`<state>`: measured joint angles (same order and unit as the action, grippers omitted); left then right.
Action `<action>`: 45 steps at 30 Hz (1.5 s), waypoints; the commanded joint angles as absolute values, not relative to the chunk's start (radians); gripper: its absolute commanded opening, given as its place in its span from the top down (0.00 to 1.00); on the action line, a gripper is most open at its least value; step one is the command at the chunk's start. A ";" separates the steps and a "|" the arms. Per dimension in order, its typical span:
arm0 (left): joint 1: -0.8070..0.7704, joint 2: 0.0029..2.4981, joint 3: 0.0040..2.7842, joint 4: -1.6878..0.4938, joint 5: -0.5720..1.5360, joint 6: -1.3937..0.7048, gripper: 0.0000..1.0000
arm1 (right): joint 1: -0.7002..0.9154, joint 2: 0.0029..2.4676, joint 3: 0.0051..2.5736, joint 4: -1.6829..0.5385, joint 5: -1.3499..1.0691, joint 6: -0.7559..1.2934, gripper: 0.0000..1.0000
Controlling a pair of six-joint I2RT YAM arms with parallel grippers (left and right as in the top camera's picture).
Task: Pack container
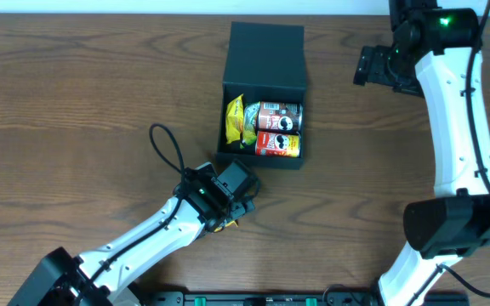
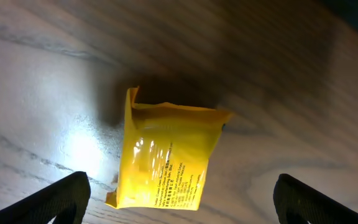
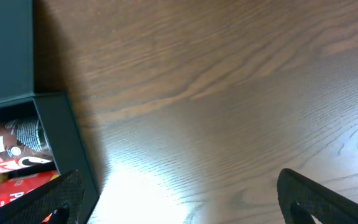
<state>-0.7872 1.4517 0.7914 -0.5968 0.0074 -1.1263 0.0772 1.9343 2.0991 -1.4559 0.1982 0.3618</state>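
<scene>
Container (image 1: 262,85) mid-table, long axis running away from the robot, mouth up, flap lid laid back at the far end. Inside, fully shown only overhead: yellow packet (image 1: 236,121) beside two Pringles cans (image 1: 277,145). Just near-left of container, left gripper (image 2: 180,193) spread wide around a loose yellow packet (image 2: 166,158), untouched, clear only from left wrist. Right of container's far end, right gripper (image 3: 188,199) spread, empty.

Lab-like robot bench, wood-grain table (image 1: 75,102), white left arm (image 1: 143,235), white right arm (image 1: 462,127), pale wall (image 1: 143,5)
</scene>
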 commanded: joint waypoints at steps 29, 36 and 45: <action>-0.786 1.550 0.787 -0.590 -0.005 -0.991 0.47 | 0.073 1.904 2.117 -1.467 0.213 0.343 0.01; -0.785 1.550 0.787 -0.589 -0.007 -0.992 0.54 | 0.073 1.904 2.117 -1.467 0.213 0.343 0.01; -0.785 1.536 0.800 -0.590 -0.001 -0.988 0.55 | 0.073 1.904 2.117 -1.463 0.213 0.343 0.01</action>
